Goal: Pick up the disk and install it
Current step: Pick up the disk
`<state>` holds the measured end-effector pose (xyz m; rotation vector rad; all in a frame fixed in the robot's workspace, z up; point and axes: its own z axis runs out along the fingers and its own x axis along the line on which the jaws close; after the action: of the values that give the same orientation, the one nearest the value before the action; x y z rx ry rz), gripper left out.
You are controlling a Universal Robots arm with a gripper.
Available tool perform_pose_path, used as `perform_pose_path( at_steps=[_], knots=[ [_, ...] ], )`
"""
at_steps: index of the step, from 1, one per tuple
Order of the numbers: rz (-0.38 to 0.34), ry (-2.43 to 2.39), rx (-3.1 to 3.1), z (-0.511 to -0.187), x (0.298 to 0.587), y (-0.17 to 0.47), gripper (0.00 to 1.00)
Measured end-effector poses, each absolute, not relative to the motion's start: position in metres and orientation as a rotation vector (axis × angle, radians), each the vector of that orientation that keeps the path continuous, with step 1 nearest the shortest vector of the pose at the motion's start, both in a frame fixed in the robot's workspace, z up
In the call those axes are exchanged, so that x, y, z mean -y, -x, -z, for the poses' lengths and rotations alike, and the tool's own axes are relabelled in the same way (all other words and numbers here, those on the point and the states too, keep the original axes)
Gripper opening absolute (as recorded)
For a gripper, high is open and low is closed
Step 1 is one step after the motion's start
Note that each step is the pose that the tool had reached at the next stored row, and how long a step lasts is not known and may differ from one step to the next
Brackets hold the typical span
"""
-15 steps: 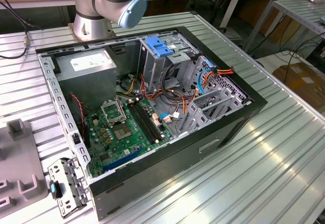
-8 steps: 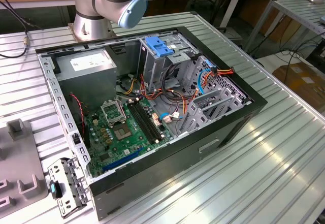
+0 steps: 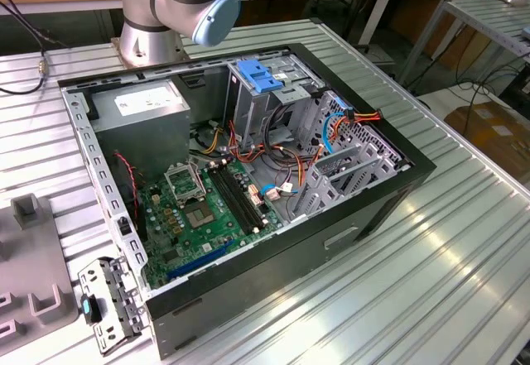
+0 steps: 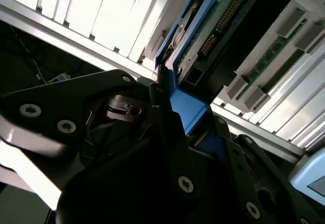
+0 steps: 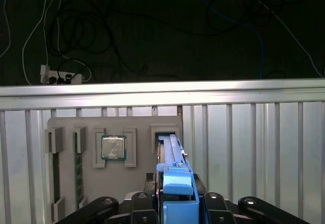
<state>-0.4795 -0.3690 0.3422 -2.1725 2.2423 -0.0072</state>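
Both wrist views show hand [image 5: 176, 200] clasping disk [image 5: 171, 154]

Exterior view bright, overhead light, white glare streaks along the table [image 3: 431, 282], shade inside the computer case [image 3: 273, 278] on the table, second wrist view: table ribs blown white, gripper [image 4: 167, 89] dark against them.

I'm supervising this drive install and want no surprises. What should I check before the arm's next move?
1. Alignment: tool straddles the disk at its blue rail, in both wrist views: ok.
2. Disk stands on end in the fixture tray slot: ok.
3. Neighbouring processor apart from the tool: ok.
4. Computer case open on top: ok.
5. Drive cage bay free: cannot tell; cables lie close by.
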Motion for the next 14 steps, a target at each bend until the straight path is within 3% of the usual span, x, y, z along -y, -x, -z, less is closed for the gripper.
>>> perform_pose_path(
  at_steps=[14],
  knots=[
    [0.007,2.172,-2.242,-0.354,0.369,0.479,0.37]
  ],
)
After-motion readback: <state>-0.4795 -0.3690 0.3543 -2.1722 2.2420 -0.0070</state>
